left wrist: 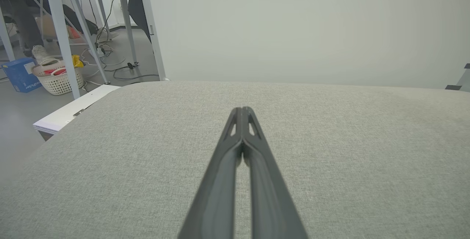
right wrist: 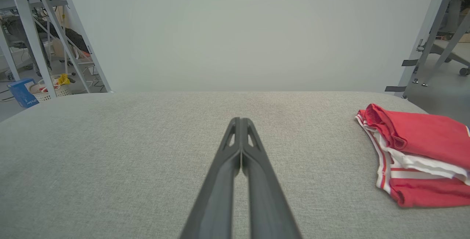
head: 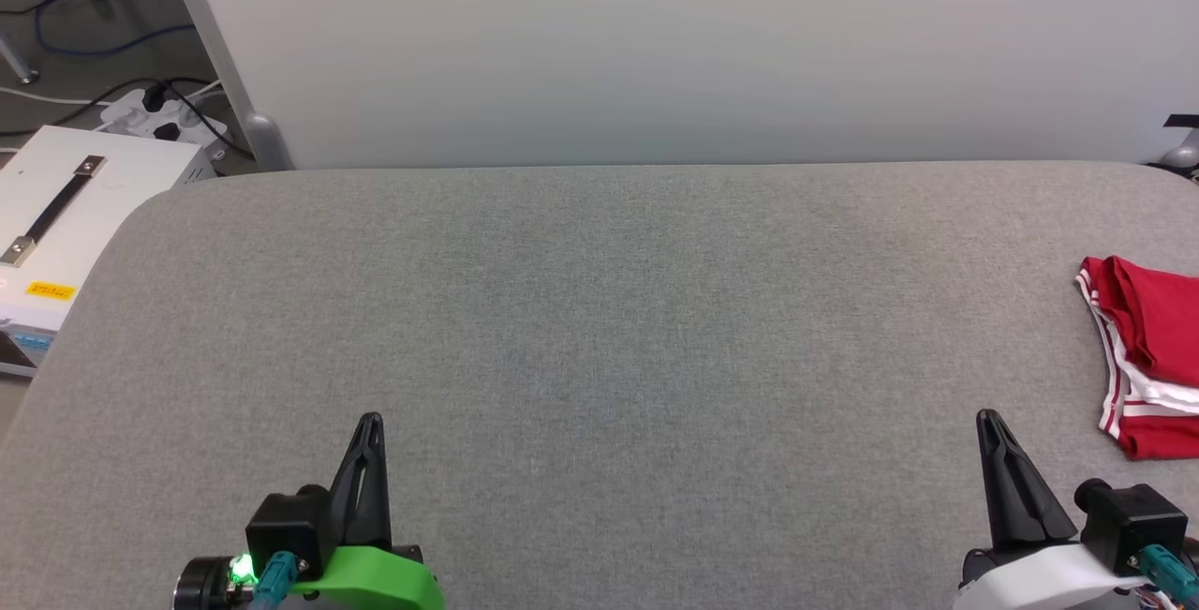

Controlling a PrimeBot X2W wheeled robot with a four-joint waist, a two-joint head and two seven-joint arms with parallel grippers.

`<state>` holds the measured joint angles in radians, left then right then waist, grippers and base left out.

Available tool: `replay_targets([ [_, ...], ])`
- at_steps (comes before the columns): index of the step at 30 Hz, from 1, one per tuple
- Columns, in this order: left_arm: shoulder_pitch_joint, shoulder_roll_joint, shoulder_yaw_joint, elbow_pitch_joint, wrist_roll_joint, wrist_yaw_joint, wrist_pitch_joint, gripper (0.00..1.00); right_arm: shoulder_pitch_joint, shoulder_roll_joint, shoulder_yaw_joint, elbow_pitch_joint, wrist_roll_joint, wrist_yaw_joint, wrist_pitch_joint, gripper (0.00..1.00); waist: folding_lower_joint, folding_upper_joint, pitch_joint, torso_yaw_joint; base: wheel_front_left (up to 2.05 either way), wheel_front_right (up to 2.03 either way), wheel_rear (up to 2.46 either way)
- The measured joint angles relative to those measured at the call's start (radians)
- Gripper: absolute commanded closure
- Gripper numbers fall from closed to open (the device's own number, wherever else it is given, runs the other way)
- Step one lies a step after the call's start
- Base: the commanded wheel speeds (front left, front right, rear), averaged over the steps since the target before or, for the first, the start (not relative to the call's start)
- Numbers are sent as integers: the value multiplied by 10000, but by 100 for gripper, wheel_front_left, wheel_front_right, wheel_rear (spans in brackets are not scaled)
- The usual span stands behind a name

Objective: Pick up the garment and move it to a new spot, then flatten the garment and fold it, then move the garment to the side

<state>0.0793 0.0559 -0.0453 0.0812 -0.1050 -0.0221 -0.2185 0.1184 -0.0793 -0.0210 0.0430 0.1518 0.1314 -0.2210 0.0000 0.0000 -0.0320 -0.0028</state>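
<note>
Fingers on my left gripper (head: 371, 419) are pressed flat together right up to the tips, with nothing pinched between them. Same deal for my right gripper (head: 989, 413): fully closed and empty. On the head cam both sit along the near edge of the table (head: 599, 310), the left one toward the near left corner and the right one toward the near right corner, tips pointing at the far edge. They're not touching the grey fabric top but hanging well above it.

The garment (head: 1150, 348) is over at the table's right edge, roughly midway between the near and far edges. It's well apart from the left gripper and near the right one, off to that one's right and a bit further back. It's a folded bundle: red on top, a white layer poking out of the middle, red again underneath. The striped red-and-white trim runs down the side facing the table's middle. The head cam cuts off its right part.

A pale wall panel (head: 656, 48) stands behind the far edge. A white box (head: 66, 207) with a black handle sits off the far left corner.
</note>
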Motion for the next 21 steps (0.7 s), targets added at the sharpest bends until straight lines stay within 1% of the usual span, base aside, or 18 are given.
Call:
replay_targets([
  [21, -49, 0, 94, -165, 169, 4, 416, 100, -187, 44, 27, -44, -259, 0, 424, 100, 0, 0, 62, 5, 0, 0, 0],
])
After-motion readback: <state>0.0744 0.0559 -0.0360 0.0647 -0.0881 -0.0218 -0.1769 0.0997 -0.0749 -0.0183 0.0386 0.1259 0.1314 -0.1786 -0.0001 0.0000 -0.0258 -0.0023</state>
